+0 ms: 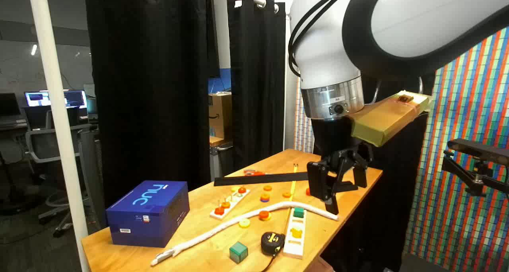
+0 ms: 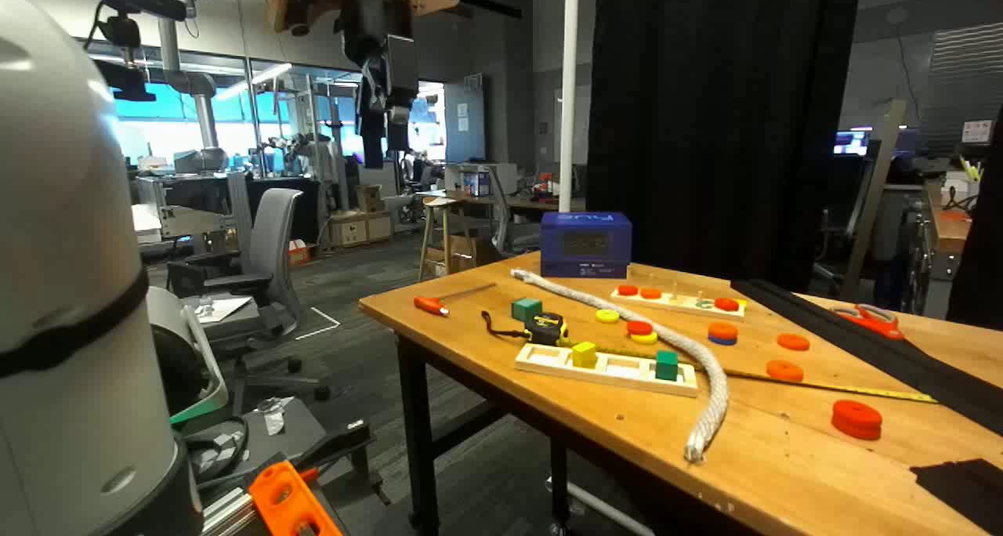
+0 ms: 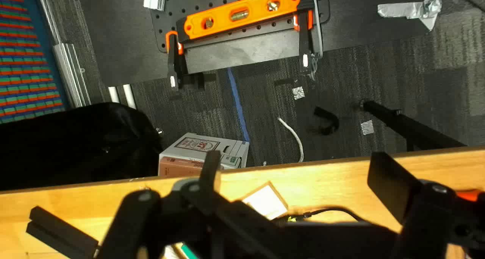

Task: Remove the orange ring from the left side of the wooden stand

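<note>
The wooden stand (image 1: 234,206) is a low pale strip with upright pegs. It also shows in an exterior view (image 2: 680,303). An orange ring (image 1: 226,204) sits on it beside a red ring (image 1: 219,210) at one end; the orange ring (image 2: 650,293) is near the left end in an exterior view. Another red ring (image 2: 726,304) is at the opposite end. My gripper (image 1: 339,180) is open and empty, high above the table and well away from the stand; it also shows in an exterior view (image 2: 385,140) and the wrist view (image 3: 295,175). The stand is out of the wrist view.
A white rope (image 1: 206,234) curves between the stand and a slotted tray (image 2: 603,376) holding cubes. A tape measure (image 1: 272,242), green cube (image 1: 238,252) and blue box (image 1: 149,214) stand around. Loose rings (image 2: 793,342) and a black strip (image 1: 258,179) lie farther over.
</note>
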Robot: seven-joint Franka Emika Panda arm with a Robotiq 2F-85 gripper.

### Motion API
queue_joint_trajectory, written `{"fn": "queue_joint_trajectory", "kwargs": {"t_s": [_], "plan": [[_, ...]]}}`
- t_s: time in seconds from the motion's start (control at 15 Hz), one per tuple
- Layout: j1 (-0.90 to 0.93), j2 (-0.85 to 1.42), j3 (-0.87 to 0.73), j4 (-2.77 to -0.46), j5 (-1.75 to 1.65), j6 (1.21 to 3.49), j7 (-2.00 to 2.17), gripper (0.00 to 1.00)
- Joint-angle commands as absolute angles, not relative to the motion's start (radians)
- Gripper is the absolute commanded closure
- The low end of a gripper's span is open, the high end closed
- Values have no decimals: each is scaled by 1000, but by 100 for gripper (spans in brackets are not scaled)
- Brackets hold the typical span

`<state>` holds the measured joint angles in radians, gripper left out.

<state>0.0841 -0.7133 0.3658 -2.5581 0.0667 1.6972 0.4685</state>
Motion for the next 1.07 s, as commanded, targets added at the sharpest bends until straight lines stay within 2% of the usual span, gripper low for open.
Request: {"fn": "queue_joint_trajectory", "kwargs": {"t_s": [0.0, 1.0], "plan": [[98, -710, 354, -2553, 59, 1697, 476, 0], [77, -655, 344, -2545, 51, 1758, 481, 0]]}}
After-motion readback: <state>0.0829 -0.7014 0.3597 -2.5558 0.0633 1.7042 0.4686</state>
